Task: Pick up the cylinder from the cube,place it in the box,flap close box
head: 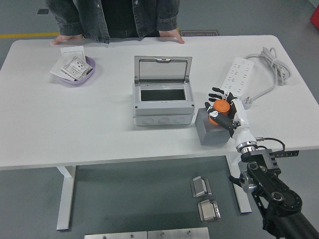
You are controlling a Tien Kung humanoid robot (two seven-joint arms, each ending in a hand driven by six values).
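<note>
The orange cylinder (221,110) is between the open fingers (218,91) and thumb of the right hand (225,110), not yet gripped, and it is located at the top of the grey cube (213,131); it has not been lifted clear of the cube. The grasp stage is judged to be in hand, while placement in the box (163,102) and closure of the flap are judged to be outstanding. The box is positioned just left of the cube, with its lid (163,68) raised upright at the far side and its cavity exposed. The cube is situated near the near edge of the tabletop (75,124), so little margin is available on that side. Almost no open surface is available between cube and box. A power strip (238,75) is located beyond the hand. The left hand is not visible.
</note>
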